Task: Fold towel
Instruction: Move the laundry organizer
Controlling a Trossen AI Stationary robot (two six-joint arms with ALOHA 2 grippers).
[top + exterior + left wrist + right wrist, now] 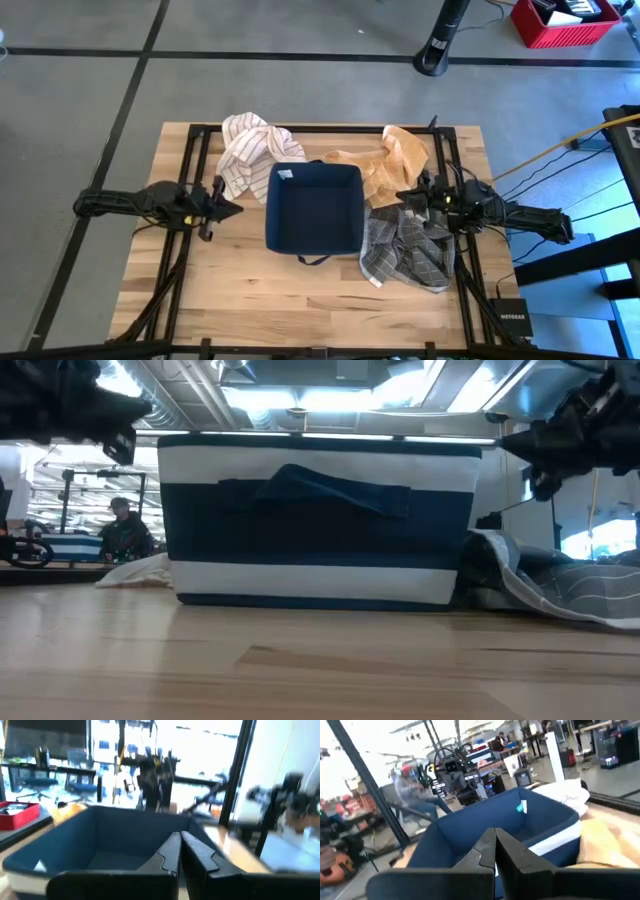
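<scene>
My left pincer [232, 209] and right pincer [404, 196], both closed and empty, flank the navy bin [314, 208] at the tabletop's [250, 300] centre; the grey checked towel [408, 250] lies crumpled below my right pincer, beside the bin.

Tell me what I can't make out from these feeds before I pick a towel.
- Low view: the bin fills the middle and hides most of the table behind it, including the tan towel.
- Low view: the grey checked towel runs off the right edge.
- Left wrist view: blurred; the left gripper faces the bin, no towel identifiable.
- High view: the folds of the white striped towel are too small to trace.
</scene>
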